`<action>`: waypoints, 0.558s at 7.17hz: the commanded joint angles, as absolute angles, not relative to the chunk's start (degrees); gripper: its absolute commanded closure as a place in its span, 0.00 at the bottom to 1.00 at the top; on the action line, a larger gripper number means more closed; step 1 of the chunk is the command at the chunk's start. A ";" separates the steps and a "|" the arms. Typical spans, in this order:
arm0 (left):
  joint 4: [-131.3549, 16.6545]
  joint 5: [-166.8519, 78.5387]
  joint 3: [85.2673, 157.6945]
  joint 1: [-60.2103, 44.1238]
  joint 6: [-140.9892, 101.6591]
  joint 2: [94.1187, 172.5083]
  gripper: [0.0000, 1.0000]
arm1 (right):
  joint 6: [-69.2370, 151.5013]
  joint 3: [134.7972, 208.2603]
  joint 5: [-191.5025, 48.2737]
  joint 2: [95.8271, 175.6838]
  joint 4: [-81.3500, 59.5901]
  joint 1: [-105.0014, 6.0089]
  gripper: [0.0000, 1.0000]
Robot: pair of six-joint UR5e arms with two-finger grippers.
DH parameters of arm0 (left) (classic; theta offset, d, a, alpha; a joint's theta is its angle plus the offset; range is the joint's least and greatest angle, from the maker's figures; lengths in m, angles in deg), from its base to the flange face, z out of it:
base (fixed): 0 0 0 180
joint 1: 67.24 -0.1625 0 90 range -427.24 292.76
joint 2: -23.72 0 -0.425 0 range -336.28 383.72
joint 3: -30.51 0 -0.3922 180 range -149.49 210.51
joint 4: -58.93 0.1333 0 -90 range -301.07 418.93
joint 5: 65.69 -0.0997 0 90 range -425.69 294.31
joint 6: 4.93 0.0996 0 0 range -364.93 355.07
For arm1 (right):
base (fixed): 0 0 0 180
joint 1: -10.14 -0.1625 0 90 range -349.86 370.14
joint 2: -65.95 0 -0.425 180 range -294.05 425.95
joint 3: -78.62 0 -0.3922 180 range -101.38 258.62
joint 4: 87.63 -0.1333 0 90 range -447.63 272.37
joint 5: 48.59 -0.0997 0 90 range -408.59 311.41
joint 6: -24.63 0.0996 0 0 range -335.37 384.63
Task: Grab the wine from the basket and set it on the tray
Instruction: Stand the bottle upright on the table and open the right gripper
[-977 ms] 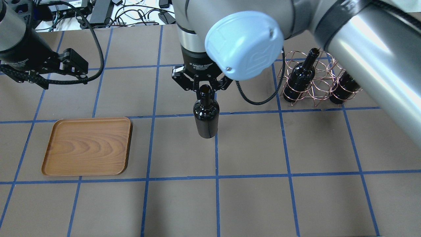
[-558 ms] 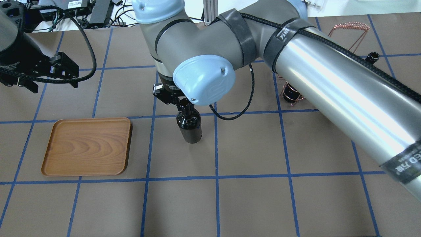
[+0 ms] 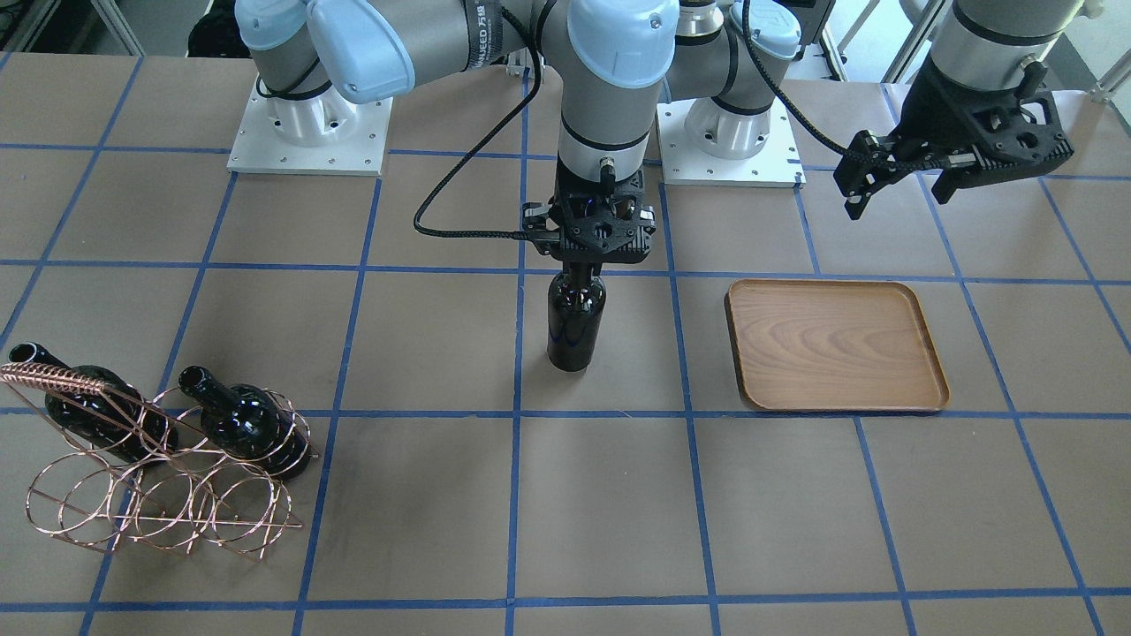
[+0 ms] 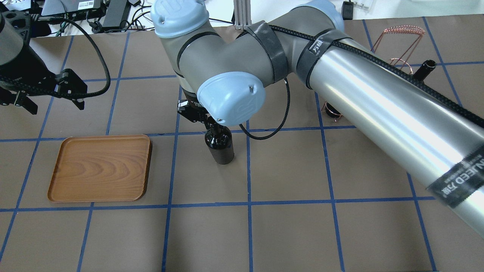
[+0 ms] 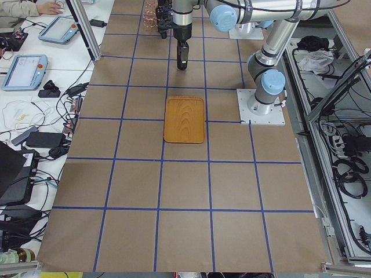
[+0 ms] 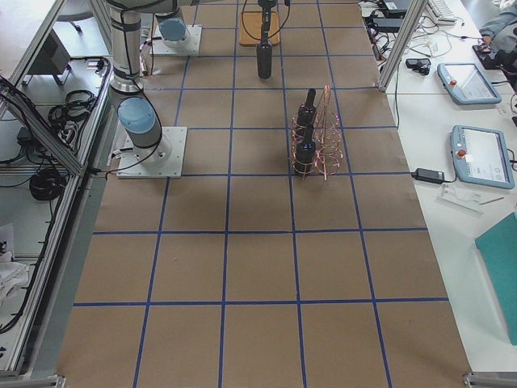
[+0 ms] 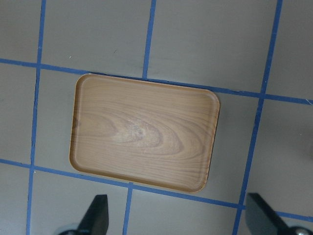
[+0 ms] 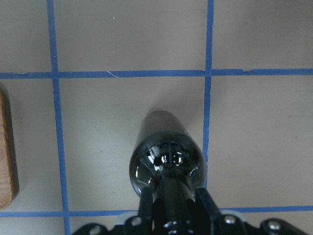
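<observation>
Brown paper ruled into squares by blue tape covers the desk [image 4: 287, 234], where the right hand [image 8: 174, 203] is clenched on the neck of the wine [image 3: 574, 322], its fingers [image 8: 145, 200] pressing in from either side just above the shoulder. The bottle is glossy, near-black glass with a long narrow neck and no label. It hangs upright directly below the hand, with its base close over bare paper between the tape lines; whether it touches the desk cannot be told. It sits between the tray [image 4: 100, 168] and the basket [image 3: 159, 503], nearer the tray but clear of it. The tray is flat wood-grain brown with rounded corners and a darker rim, and nothing lies on it. Above the tray's far edge the left hand [image 7: 179, 218] hovers with its fingers spread wide, grasping nothing. Two matching bottles [image 3: 252, 424] lie in the copper-wire basket, well apart on the robot's right. A white bench with control tablets and cables runs along one side of the desk.
</observation>
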State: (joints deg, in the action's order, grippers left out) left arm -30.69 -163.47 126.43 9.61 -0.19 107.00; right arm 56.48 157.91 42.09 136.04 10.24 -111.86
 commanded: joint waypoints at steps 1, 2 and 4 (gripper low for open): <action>-31.16 -163.51 126.49 9.58 -0.10 107.30 0.00 | 56.10 158.07 42.90 135.82 10.45 -111.86 1.00; -30.72 -163.34 126.49 9.58 -0.19 107.39 0.00 | 56.18 159.64 42.90 135.99 10.72 -111.86 0.97; -30.89 -163.25 126.40 10.01 -0.19 107.65 0.00 | 56.18 160.54 42.47 136.08 15.00 -111.86 0.18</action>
State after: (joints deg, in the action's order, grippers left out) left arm -30.88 -163.27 126.47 9.68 -0.18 107.48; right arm 56.18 160.02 42.76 136.05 12.23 -111.86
